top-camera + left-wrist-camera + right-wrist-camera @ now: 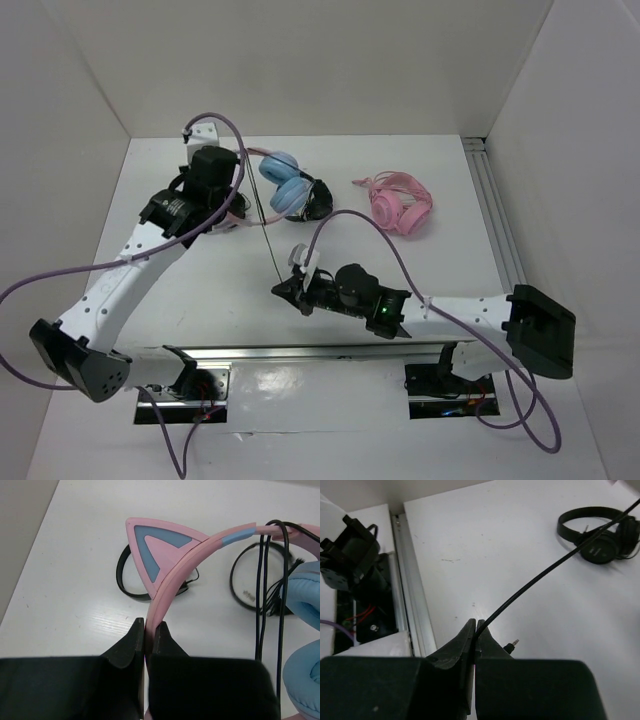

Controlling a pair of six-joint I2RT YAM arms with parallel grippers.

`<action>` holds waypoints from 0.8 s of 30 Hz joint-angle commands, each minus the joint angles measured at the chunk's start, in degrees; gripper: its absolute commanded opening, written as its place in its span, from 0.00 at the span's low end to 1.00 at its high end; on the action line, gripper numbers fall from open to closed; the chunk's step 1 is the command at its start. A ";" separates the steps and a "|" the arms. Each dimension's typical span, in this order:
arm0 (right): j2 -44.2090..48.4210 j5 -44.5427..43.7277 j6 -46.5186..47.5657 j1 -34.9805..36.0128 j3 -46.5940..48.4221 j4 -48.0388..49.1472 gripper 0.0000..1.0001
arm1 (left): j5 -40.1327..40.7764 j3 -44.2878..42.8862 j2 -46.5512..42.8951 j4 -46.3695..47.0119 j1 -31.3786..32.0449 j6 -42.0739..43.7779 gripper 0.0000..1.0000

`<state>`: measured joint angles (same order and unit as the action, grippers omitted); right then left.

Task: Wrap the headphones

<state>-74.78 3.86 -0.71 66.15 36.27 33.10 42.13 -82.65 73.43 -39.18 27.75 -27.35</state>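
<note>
The headphones (284,180), with light blue ear cups, are held up in the air over the back left of the table. In the left wrist view my left gripper (148,630) is shut on their thin pink headband (172,580), just below a cat ear (152,550). The blue cups (306,595) are at the right, and black cable strands (260,585) hang beside them. The cable (265,232) runs taut from the headphones to my right gripper (287,290) at the table's middle. In the right wrist view that gripper (475,630) is shut on the cable (545,572) near its plug (511,644).
All-pink headphones (400,208) lie at the back right. Black headphones (318,200) lie right of the blue ones, and they also show in the right wrist view (597,535). An aluminium rail (300,352) runs along the near edge. White walls stand on three sides.
</note>
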 commanded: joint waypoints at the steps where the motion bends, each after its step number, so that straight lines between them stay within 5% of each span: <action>1: 3.23 -10.87 7.38 5.55 5.55 -17.32 0.00 | -2.21 -0.23 1.88 9.75 -0.85 3.52 0.00; 6: 3.77 -22.04 17.12 9.78 15.82 -31.23 0.00 | -9.24 4.42 5.59 6.83 0.46 12.05 0.00; 9: 3.25 -33.94 21.17 10.66 19.00 -36.52 0.00 | -21.00 8.90 4.01 7.71 1.87 18.73 0.00; 18: 2.54 -54.03 28.30 14.36 18.49 -30.91 0.02 | -44.19 12.69 3.21 5.08 8.10 30.16 0.00; 24: 5.07 -62.04 35.78 13.57 12.08 -19.42 0.01 | -46.79 13.22 2.69 0.70 11.80 33.24 0.00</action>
<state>-72.71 -50.30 30.30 80.09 50.09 4.89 0.34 -69.67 79.07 -37.30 38.74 2.74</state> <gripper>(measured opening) 0.028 0.109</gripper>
